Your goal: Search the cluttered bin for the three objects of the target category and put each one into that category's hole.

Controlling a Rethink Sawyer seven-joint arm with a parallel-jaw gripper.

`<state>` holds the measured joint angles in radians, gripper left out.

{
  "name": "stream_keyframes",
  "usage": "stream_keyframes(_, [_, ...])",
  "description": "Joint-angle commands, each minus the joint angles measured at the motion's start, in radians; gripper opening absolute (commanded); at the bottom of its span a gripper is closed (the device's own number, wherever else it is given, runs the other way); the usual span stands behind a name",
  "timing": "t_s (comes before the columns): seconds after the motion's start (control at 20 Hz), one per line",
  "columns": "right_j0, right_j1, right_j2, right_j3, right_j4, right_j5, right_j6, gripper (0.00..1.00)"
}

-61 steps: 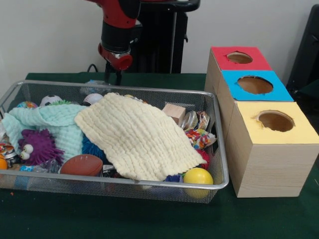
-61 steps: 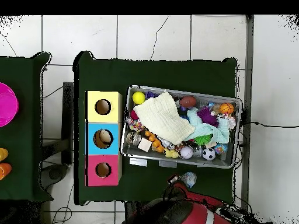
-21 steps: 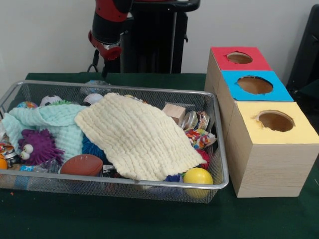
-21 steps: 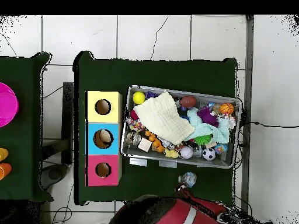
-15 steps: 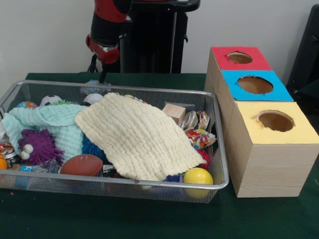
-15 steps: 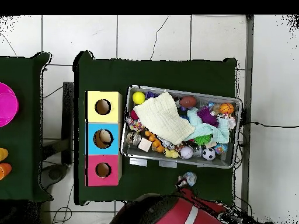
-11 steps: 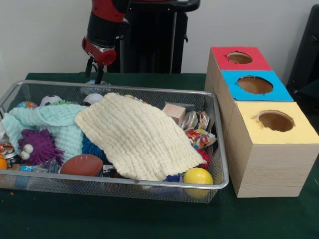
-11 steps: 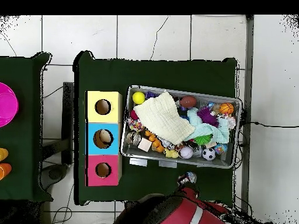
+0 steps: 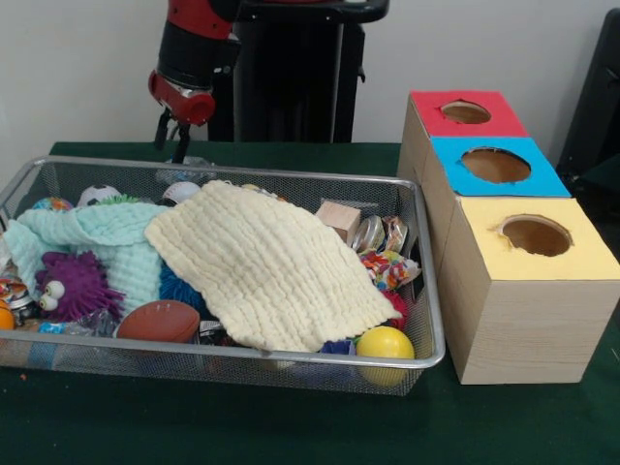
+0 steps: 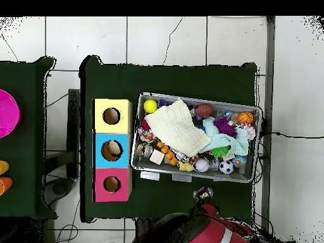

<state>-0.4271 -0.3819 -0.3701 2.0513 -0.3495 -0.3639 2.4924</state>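
Note:
The wire bin (image 9: pixel 426 291) holds a heap of toys under a cream cloth (image 9: pixel 262 262) and a mint cloth (image 9: pixel 97 232). A brown football (image 9: pixel 160 322), a yellow ball (image 9: pixel 385 344), a purple fuzzy toy (image 9: pixel 73 284), a soccer ball (image 9: pixel 99 195) and a wooden block (image 9: pixel 338 218) show around the cloths. My gripper (image 9: pixel 170 139) hangs open and empty above the table just behind the bin's far left rim. In the overhead view it (image 10: pixel 204 192) sits just outside the bin's (image 10: pixel 190 179) lower wall.
Three wooden boxes stand in a row right of the bin: red top (image 9: pixel 504 107), blue top (image 9: pixel 542 174), yellow top (image 9: pixel 581 257), each with a round hole. A pale crinkled item (image 9: pixel 184 167) lies on the green cloth behind the bin.
The arm has swung steadily leftward along the back of the bin and risen slightly. The bin's contents have not moved.

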Motion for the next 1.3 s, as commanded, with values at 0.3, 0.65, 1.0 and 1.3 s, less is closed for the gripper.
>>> stream_keyframes(0.3, [-0.051, 0.012, 0.165, -0.114, -0.003, 0.106, 0.048, 1.0])
stream_keyframes(0.65, [-0.101, 0.018, 0.23, -0.12, -0.02, 0.153, 0.03, 1.0])
stream_keyframes(1.0, [-0.118, 0.035, 0.257, -0.133, -0.023, 0.159, 0.021, 1.0])
stream_keyframes(1.3, [-0.112, 0.054, 0.258, -0.145, -0.017, 0.157, 0.015, 1.0])
